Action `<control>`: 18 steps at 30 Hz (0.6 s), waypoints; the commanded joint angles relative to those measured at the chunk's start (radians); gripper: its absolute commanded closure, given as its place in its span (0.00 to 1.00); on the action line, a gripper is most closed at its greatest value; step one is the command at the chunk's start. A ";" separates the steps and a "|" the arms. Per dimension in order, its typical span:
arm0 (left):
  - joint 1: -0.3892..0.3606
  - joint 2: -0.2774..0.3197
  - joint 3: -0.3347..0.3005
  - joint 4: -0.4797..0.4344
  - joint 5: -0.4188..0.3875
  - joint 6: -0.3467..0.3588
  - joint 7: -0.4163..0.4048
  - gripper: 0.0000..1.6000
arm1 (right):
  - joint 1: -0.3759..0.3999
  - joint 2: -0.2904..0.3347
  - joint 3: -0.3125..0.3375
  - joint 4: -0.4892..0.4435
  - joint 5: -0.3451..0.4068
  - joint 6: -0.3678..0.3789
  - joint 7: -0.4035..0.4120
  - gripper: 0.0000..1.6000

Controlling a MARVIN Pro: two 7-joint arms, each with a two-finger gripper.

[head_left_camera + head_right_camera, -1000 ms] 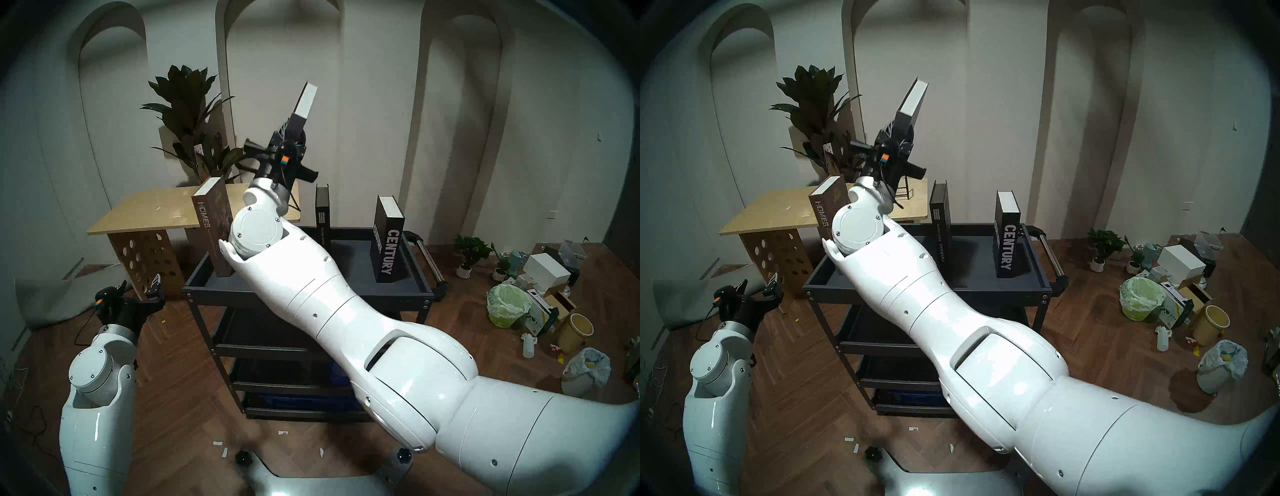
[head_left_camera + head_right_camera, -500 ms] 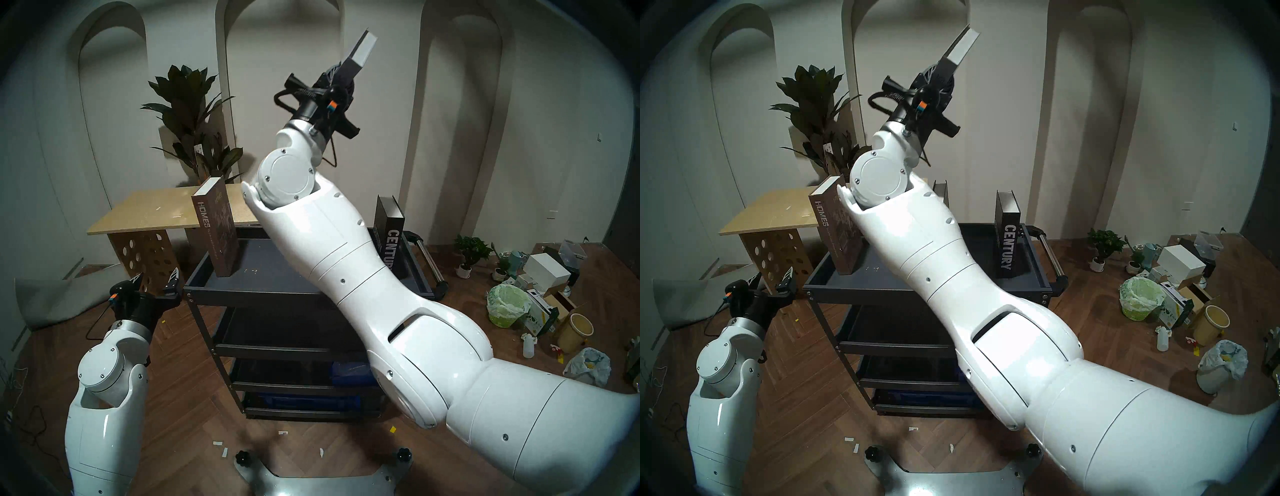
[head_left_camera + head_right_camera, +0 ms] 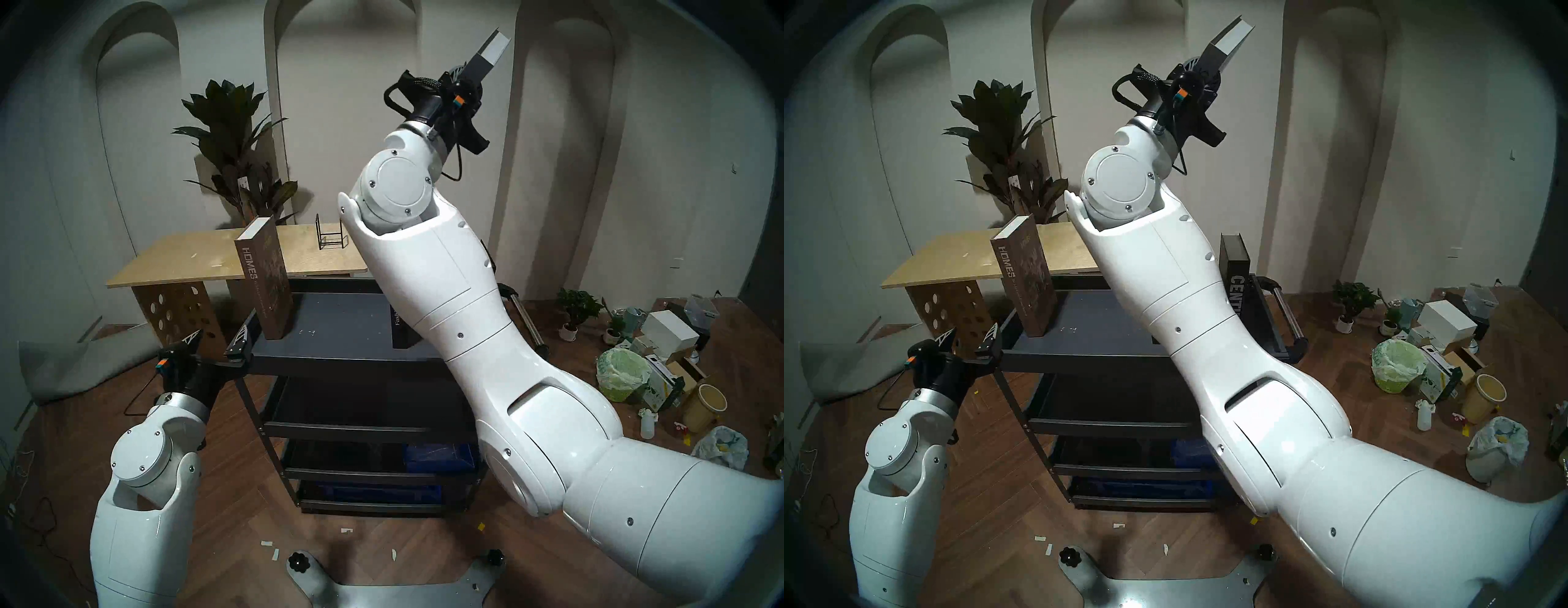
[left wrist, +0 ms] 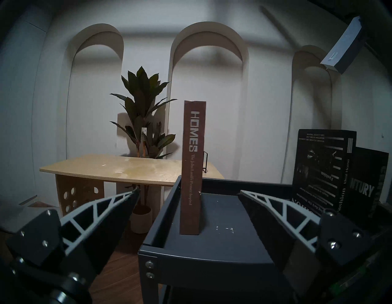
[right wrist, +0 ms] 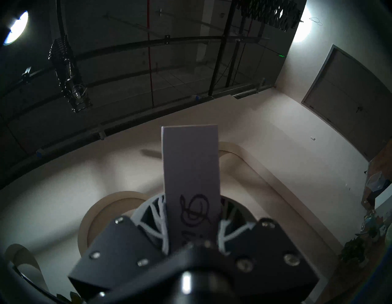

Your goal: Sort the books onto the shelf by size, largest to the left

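Note:
My right gripper is shut on the grey book and holds it tilted, high above the cart; the book also shows in the right wrist view between the fingers. The shelf is the cart's dark grey top tray. Brown "HOMES" stands upright at its left end. Black "Fashion" and "CENTURY" stand to the right, mostly hidden by my right arm in the head views. My left gripper is open and empty at the tray's front left corner, facing the "HOMES" spine.
A light plywood table with a small black wire rack stands behind the cart, with a potted plant at the wall. Bins, boxes and pots litter the floor on the right. The cart has lower tiers.
My right arm has swung the grey book up and to the right, uncovering the tray's middle. My left gripper has moved forward and right to the tray's front left corner, still open.

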State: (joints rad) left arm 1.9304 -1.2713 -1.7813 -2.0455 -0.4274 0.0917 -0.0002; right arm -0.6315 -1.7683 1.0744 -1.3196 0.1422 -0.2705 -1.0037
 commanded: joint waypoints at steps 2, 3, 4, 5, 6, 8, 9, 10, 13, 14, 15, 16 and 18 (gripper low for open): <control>0.023 -0.013 0.013 -0.068 0.023 -0.008 0.016 0.00 | -0.025 0.048 -0.003 -0.082 0.030 0.157 0.043 1.00; 0.026 -0.015 0.015 -0.073 0.026 -0.008 0.018 0.00 | -0.028 0.054 -0.004 -0.084 0.034 0.146 0.048 1.00; 0.029 -0.017 0.017 -0.077 0.029 -0.008 0.020 0.00 | -0.032 0.058 -0.004 -0.091 0.039 0.172 0.051 1.00; 0.033 -0.019 0.019 -0.082 0.032 -0.008 0.024 0.00 | -0.038 0.063 -0.004 -0.101 0.047 0.208 0.057 1.00; 0.037 -0.021 0.022 -0.087 0.036 -0.008 0.028 0.00 | -0.043 0.068 -0.006 -0.108 0.054 0.214 0.063 1.00; 0.043 -0.025 0.028 -0.096 0.044 -0.007 0.037 0.00 | -0.053 0.079 -0.007 -0.121 0.069 0.257 0.075 1.00; 0.046 -0.026 0.030 -0.100 0.047 -0.007 0.040 0.00 | -0.056 0.084 -0.008 -0.125 0.074 0.265 0.080 1.00; 0.050 -0.029 0.033 -0.105 0.051 -0.006 0.046 0.00 | -0.062 0.091 -0.010 -0.136 0.082 0.310 0.088 1.00; 0.058 -0.034 0.042 -0.118 0.062 -0.005 0.059 0.00 | -0.076 0.110 -0.018 -0.150 0.103 0.343 0.111 1.00; 0.062 -0.036 0.045 -0.123 0.067 -0.004 0.065 0.00 | -0.081 0.120 -0.021 -0.157 0.111 0.362 0.121 1.00; 0.064 -0.038 0.048 -0.126 0.071 -0.004 0.069 0.00 | -0.085 0.127 -0.022 -0.165 0.118 0.401 0.128 1.00; 0.066 -0.039 0.050 -0.129 0.074 -0.003 0.074 0.00 | -0.089 0.136 -0.027 -0.163 0.123 0.380 0.137 1.00; 0.071 -0.043 0.056 -0.135 0.083 -0.001 0.086 0.00 | -0.096 0.156 -0.031 -0.181 0.139 0.442 0.158 1.00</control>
State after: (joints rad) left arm 1.9906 -1.3054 -1.7322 -2.1291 -0.3703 0.0924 0.0606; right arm -0.7139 -1.6710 1.0556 -1.4367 0.2493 0.0622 -0.9098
